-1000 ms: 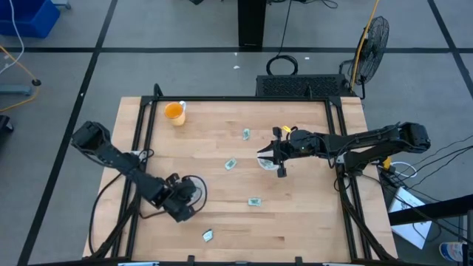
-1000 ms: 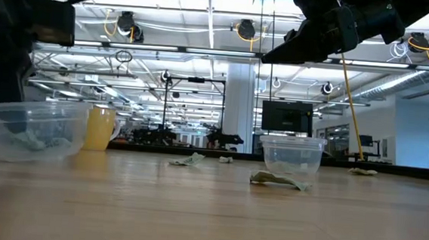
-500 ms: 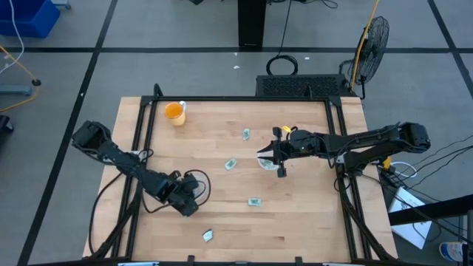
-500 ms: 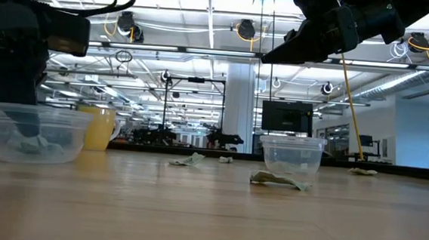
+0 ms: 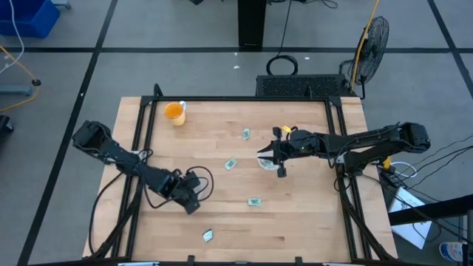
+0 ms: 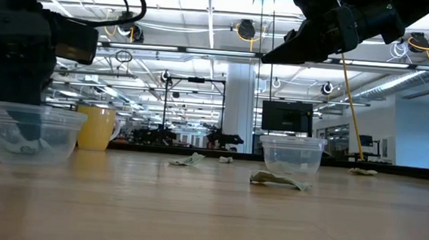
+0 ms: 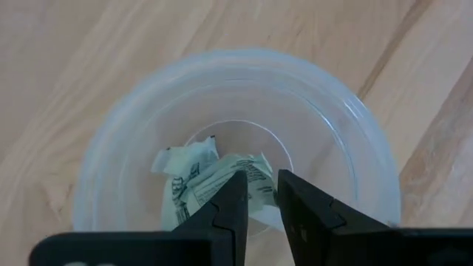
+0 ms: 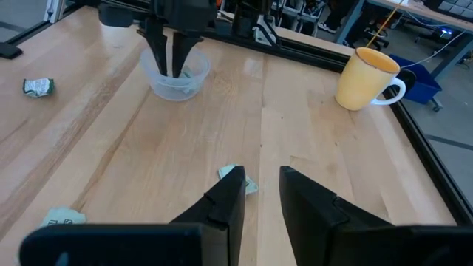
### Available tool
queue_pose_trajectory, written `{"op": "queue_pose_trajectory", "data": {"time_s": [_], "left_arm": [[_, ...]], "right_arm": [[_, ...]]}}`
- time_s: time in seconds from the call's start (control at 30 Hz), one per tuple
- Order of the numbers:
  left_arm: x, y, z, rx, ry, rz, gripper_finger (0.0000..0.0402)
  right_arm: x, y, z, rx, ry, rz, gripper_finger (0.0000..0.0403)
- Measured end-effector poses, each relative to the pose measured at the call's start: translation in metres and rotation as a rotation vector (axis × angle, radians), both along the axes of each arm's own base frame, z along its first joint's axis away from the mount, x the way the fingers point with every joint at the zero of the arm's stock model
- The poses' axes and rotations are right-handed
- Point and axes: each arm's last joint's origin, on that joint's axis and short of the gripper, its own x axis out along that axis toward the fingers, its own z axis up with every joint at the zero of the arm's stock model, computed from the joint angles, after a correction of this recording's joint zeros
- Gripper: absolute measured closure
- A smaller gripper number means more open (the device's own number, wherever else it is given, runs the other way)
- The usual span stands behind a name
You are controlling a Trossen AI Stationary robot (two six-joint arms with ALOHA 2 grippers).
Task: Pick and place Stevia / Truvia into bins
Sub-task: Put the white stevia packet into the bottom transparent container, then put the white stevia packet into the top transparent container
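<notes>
The left clear cup (image 7: pixel 355 133) stands on the table's near-left part and holds crumpled pale green and white sachets (image 7: pixel 194 177). My left gripper (image 7: pixel 260 188) points down into it, open by a narrow gap, with its tips just over those sachets; whether they touch, I cannot tell. The low view shows its dark fingers (image 6: pixel 32 126) inside the cup's wall (image 6: pixel 58 135). My right gripper (image 5: pixel 272 159) hangs open, high above the right cup (image 6: pixel 291 157), near mid-table. Loose sachets (image 5: pixel 231 164) (image 5: pixel 254 201) (image 5: pixel 208 236) (image 5: pixel 246 134) lie flat on the wood.
An orange-filled mug (image 5: pixel 174 112) stands near the far-left corner. A black frame (image 5: pixel 148 111) rims the table. One loose sachet (image 8: pixel 238 177) lies on the wood beyond my right gripper's fingers, and another (image 6: pixel 278 181) lies in front of the right cup.
My left arm has swung a little toward the table's right, its gripper staying over the left cup. The right arm has kept still.
</notes>
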Motion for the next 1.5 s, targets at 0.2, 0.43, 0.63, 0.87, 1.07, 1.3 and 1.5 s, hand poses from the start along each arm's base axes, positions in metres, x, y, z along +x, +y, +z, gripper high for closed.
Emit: {"op": "queue_pose_trajectory", "data": {"time_s": [0.2, 0.43, 0.63, 0.87, 1.07, 1.3, 1.5], "left_arm": [[0.012, 0.002, 0.016, -0.053, 0.010, -0.055, 0.0318], [0.019, 0.006, 0.026, -0.053, 0.012, -0.068, 0.0318], [0.023, 0.015, 0.026, -0.053, 0.017, -0.053, 0.0319], [0.021, 0.035, 0.032, -0.083, 0.068, -0.071, 0.0321], [0.017, 0.052, 0.053, -0.153, 0.002, -0.023, 0.0321], [0.017, 0.061, 0.098, -0.040, -0.203, -0.084, 0.0321], [0.027, 0.064, 0.122, 0.184, -0.354, -0.181, 0.0321]], "right_arm": [[0.000, 0.000, 0.000, 0.000, 0.000, 0.001, 0.0326], [0.000, 0.000, 0.000, -0.004, 0.000, 0.002, 0.0326], [0.000, 0.000, -0.001, -0.004, 0.009, 0.002, 0.0326], [-0.004, 0.000, -0.008, -0.024, 0.097, -0.001, 0.0326], [-0.020, -0.005, -0.011, -0.091, 0.232, -0.161, 0.0326], [-0.060, -0.005, -0.013, 0.024, 0.466, -0.337, 0.0321], [-0.084, -0.004, -0.045, 0.043, 0.657, -0.343, 0.0298]]}}
